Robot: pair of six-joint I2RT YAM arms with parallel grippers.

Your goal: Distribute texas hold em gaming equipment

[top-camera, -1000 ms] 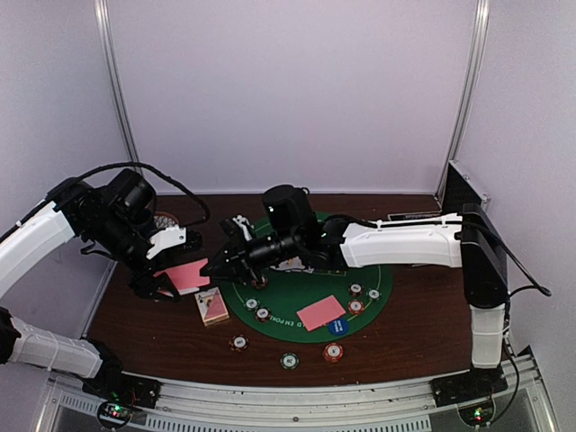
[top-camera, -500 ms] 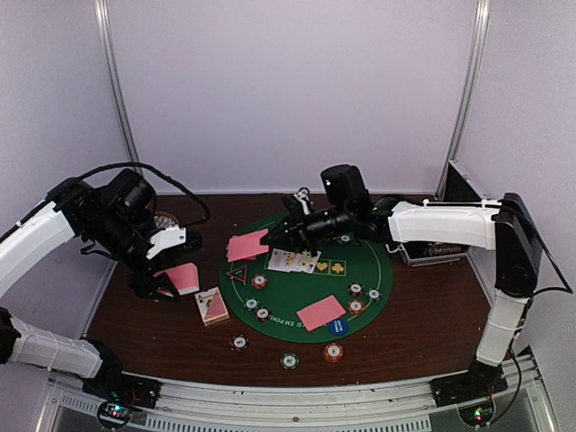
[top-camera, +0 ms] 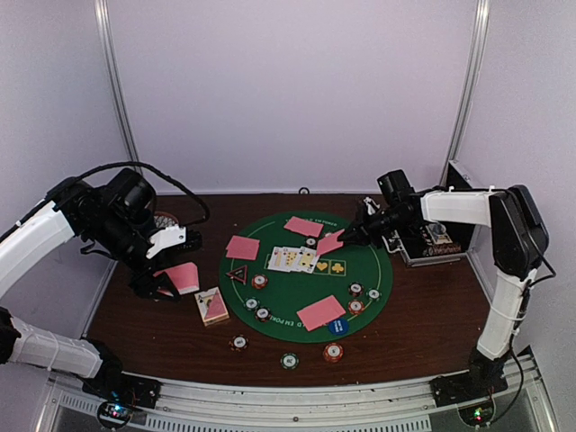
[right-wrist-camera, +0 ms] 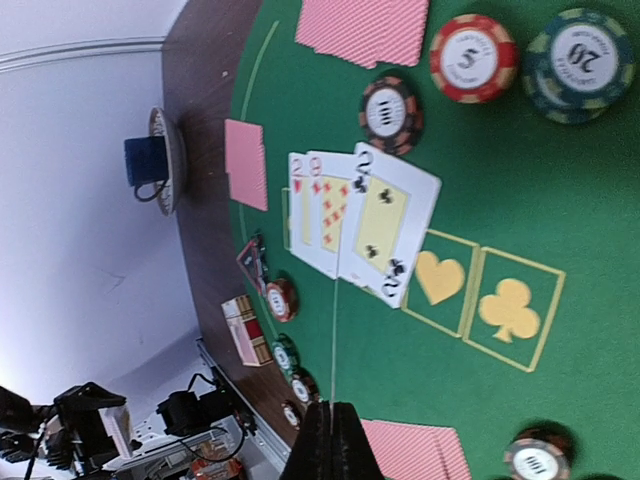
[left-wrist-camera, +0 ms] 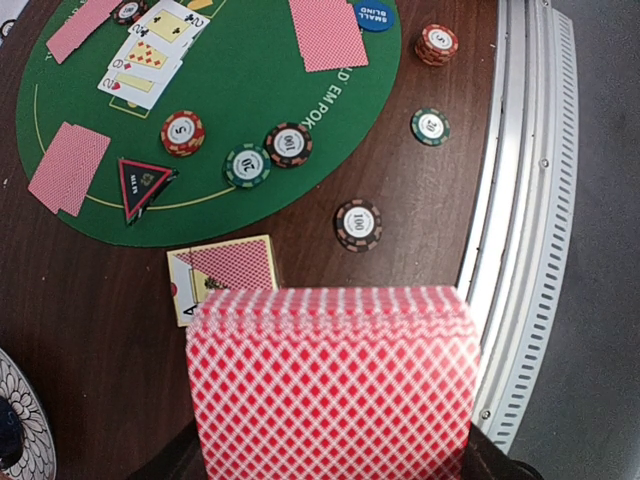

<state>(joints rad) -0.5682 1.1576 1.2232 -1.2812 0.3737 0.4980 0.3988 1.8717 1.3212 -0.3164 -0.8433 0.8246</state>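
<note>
My left gripper hovers over the table left of the green mat, shut on a deck of pink-backed cards that hides its fingers. My right gripper is shut on one pink-backed card, seen edge-on in the right wrist view, low over the mat's far right. Face-down cards lie at the far side, left edge and near side. Three face-up cards lie in the middle. Striped chips sit on the mat and on the wood in front of it.
A card box lies near the mat's left front. A triangular marker and a blue button rest on the mat. The black-and-silver case stands at the right, a saucer with a cup at the back left.
My right arm swept from the mat's left side across to its far right. Pink cards now lie at the mat's left edge and far side. The left arm has stayed put.
</note>
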